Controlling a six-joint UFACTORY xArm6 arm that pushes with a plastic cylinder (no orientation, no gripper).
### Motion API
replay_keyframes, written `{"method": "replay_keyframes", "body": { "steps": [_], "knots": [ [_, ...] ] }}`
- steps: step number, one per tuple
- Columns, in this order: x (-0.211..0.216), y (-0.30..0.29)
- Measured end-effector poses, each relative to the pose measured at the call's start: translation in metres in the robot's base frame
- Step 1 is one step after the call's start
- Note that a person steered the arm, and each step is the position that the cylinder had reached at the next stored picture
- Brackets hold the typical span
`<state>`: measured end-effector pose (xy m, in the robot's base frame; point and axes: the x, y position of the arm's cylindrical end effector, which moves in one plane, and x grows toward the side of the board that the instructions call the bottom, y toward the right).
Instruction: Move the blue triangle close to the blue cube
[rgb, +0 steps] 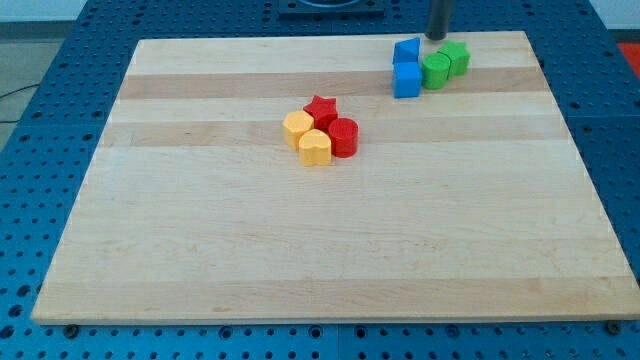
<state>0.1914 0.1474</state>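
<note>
The blue triangle (406, 51) sits near the view's top right, touching the top of the blue cube (407, 80) just below it. My tip (437, 37) is at the board's top edge, just right of the blue triangle and above the green blocks, a small gap from both.
Two green blocks (436, 70) (457, 57) stand right of the blue cube, the nearer one touching it. A cluster near the middle holds a red star (321, 109), a red cylinder (343, 137), a yellow hexagon (297, 128) and a yellow heart (315, 147). The wooden board (300, 250) lies on a blue perforated table.
</note>
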Motion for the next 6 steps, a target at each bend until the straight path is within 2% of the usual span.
{"method": "replay_keyframes", "body": {
  "steps": [1,3,4,6],
  "knots": [
    [0.005,-0.017],
    [0.023,-0.004],
    [0.021,-0.030],
    [0.063,-0.032]
  ]
}}
